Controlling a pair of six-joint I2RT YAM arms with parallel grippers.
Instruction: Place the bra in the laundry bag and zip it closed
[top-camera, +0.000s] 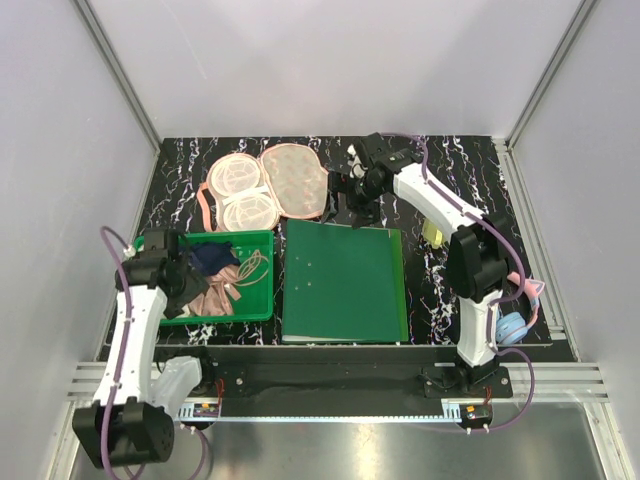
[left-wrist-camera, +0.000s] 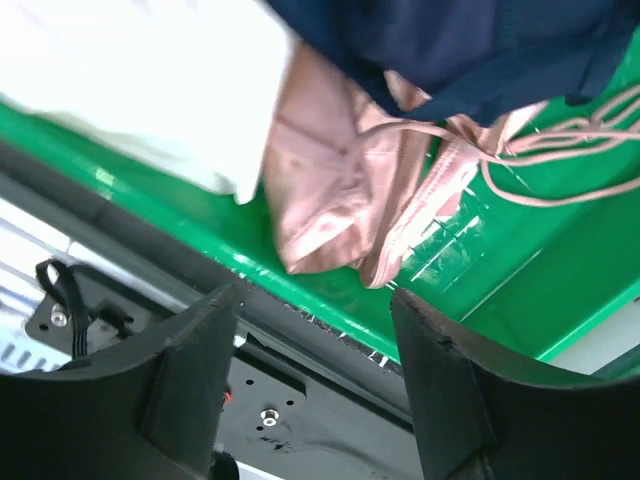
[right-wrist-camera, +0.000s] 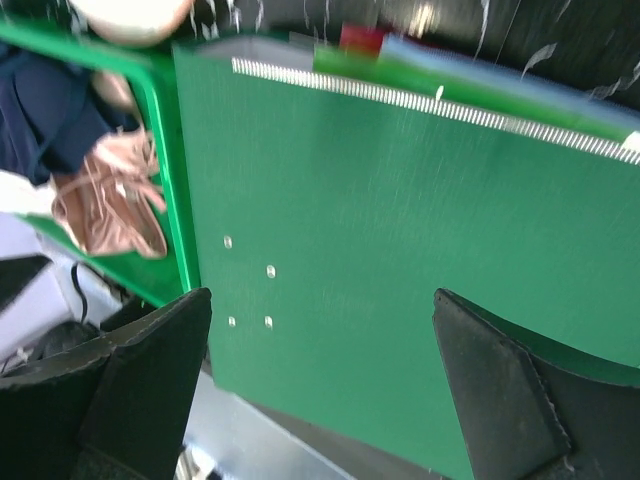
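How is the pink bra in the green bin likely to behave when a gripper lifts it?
The bra lies crumpled and folded, so it will probably sag limply. Its thin straps loop loosely and may trail or snag. The dark blue cloth overlaps it and might drag along.

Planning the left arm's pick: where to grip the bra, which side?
Grip the bunched cup fabric at the bra's exposed near end, from above with the left gripper. Its far part lies under the dark blue cloth, and the green bin's walls likely block a side approach.
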